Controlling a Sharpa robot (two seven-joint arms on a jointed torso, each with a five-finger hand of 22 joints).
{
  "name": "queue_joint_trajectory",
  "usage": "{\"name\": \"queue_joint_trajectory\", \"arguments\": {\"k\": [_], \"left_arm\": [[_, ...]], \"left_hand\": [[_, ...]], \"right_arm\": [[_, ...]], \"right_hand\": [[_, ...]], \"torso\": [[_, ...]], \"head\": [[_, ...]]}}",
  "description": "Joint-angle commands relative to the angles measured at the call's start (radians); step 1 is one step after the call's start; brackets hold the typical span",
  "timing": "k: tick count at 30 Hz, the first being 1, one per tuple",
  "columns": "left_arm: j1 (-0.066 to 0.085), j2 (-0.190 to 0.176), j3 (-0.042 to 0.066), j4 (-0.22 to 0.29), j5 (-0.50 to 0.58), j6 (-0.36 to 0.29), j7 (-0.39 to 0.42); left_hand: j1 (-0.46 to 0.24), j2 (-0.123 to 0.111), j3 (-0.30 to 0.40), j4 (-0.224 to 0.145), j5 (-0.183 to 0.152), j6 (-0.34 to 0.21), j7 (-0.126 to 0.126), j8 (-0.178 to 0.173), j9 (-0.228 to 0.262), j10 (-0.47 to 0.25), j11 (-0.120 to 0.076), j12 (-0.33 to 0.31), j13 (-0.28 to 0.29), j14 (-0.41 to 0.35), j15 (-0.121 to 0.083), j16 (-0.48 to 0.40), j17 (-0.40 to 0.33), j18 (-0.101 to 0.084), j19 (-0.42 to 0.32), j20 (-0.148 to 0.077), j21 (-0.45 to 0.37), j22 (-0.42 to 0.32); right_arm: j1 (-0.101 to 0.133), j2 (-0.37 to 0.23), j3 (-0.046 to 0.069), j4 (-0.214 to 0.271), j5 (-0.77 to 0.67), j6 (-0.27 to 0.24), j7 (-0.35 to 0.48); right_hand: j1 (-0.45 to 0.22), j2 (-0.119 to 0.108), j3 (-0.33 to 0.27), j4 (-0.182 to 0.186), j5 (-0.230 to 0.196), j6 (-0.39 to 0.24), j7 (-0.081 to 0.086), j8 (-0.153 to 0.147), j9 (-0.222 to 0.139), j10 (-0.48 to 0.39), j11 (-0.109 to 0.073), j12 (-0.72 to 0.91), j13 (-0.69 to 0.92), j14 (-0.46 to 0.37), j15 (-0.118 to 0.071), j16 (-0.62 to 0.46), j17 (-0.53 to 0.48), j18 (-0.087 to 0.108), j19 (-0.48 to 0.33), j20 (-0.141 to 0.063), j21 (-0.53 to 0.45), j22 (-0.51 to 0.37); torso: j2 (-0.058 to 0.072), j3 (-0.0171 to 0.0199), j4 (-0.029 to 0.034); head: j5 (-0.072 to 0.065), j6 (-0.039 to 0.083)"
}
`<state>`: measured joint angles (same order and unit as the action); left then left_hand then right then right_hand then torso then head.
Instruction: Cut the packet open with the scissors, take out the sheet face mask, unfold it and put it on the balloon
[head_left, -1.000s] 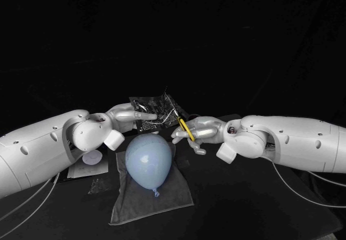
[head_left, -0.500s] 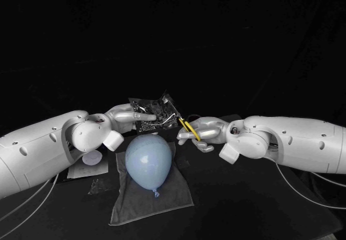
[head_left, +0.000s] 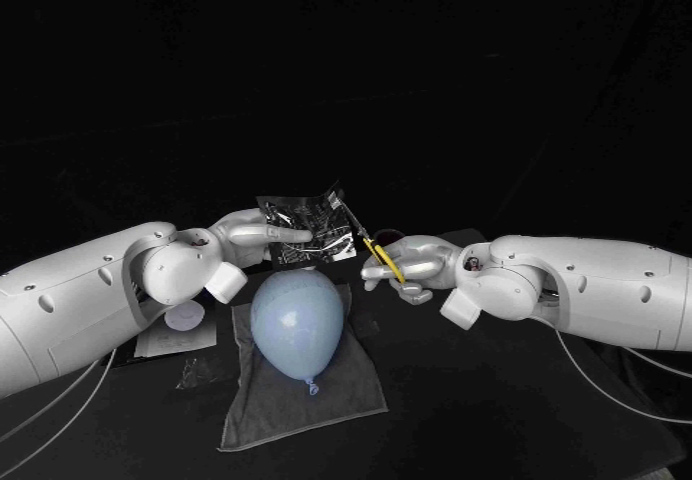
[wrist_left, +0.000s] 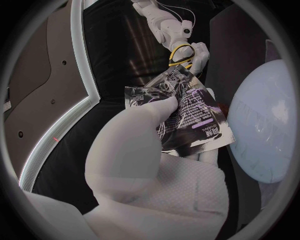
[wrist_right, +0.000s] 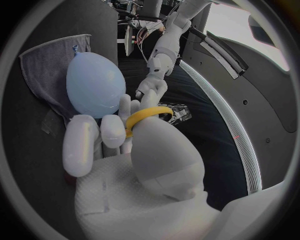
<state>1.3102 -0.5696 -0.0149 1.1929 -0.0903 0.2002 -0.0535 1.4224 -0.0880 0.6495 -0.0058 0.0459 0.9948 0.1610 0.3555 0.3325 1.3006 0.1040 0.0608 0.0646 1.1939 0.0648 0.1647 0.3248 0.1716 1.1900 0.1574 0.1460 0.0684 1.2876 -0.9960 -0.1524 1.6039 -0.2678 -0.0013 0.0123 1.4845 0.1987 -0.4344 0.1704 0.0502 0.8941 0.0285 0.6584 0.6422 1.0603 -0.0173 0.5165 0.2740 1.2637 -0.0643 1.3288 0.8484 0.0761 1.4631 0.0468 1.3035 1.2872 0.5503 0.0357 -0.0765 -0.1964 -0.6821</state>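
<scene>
Your balloon (head_left: 297, 318) lies on a grey cloth (head_left: 296, 405) on the black table (head_left: 505, 410). Its long axis runs away from the robot, rounded end far, and its knot (head_left: 312, 384) points back toward the robot.

Just beyond the balloon's far end, raised off the table, you have the packet (head_left: 307, 227). It stands on edge with its printed face toward the head camera. Its longer side seems to run across the balloon's axis, and its top edge climbs slightly toward the right arm's side. The left hand (head_left: 257, 233) grasps it at one side, thumb pressed on the printed face.

The right hand (head_left: 408, 264) sits near the balloon's far end on the right arm's side, clenched on the yellow handles of the scissors (head_left: 379, 256). The scissors slant up and inward, blades pointing at the packet's nearest edge. You cannot tell whether the blades touch the foil. The balloon's far end sits right below the packet and the blades.

Beside the balloon on the left arm's side, 1 small white round thing (head_left: 185, 317) rests on a pale card (head_left: 170, 343). 1 dark scrap (head_left: 196, 372) lies just off the cloth's edge.
</scene>
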Motion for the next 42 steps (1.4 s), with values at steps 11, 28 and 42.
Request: {"name": "queue_joint_trajectory", "arguments": {"k": [11,28,42], "left_arm": [[-0.001,-0.002,-0.002,0.002,0.0,0.006,-0.007],[-0.002,-0.003,-0.002,-0.004,0.009,0.003,-0.007],[-0.004,-0.003,-0.002,-0.014,0.01,0.001,-0.006]], "left_hand": [[-0.002,0.006,-0.001,-0.005,0.003,-0.002,0.006,0.003,0.111,0.007,-0.003,0.005,0.002,0.002,-0.003,-0.005,0.001,0.013,0.006,0.002,0.001,0.0],[-0.002,0.006,-0.001,-0.006,0.004,-0.002,0.006,0.003,0.111,0.007,-0.004,0.005,0.002,0.003,-0.004,-0.005,0.002,0.013,0.006,0.002,0.001,0.0],[-0.002,0.006,0.0,-0.006,0.004,-0.002,0.006,0.003,0.112,0.008,-0.004,0.005,0.002,0.003,-0.004,-0.005,0.002,0.013,0.006,0.001,0.001,0.0]], "right_arm": [[-0.008,0.005,-0.001,0.008,0.02,0.047,0.038],[-0.038,0.008,-0.003,0.006,0.019,0.056,0.045],[-0.063,0.002,-0.003,0.026,0.016,0.063,0.051]], "right_hand": [[-0.054,-0.074,-0.028,0.0,-0.003,-0.325,0.17,-0.303,-0.081,-0.139,0.144,-0.27,-0.099,-0.24,0.114,-0.12,-0.267,0.06,-0.167,0.079,-0.348,-0.336],[-0.062,-0.113,-0.005,0.011,-0.002,-0.441,0.202,-0.23,-0.062,-0.235,0.181,-0.279,-0.162,-0.369,0.151,-0.076,-0.279,0.109,-0.281,0.134,-0.561,-0.552],[-0.034,-0.067,-0.029,-0.025,-0.002,-0.248,0.153,-0.139,-0.085,-0.028,0.133,-0.196,-0.168,-0.321,0.109,-0.032,-0.305,0.073,-0.178,0.095,-0.357,-0.38]], "torso": [[0.001,0.0002,0.0001],[0.001,0.0001,-0.0012],[0.0,0.0,-0.0011]], "head": [[-0.002,0.003],[-0.003,0.003],[-0.005,0.003]]}}
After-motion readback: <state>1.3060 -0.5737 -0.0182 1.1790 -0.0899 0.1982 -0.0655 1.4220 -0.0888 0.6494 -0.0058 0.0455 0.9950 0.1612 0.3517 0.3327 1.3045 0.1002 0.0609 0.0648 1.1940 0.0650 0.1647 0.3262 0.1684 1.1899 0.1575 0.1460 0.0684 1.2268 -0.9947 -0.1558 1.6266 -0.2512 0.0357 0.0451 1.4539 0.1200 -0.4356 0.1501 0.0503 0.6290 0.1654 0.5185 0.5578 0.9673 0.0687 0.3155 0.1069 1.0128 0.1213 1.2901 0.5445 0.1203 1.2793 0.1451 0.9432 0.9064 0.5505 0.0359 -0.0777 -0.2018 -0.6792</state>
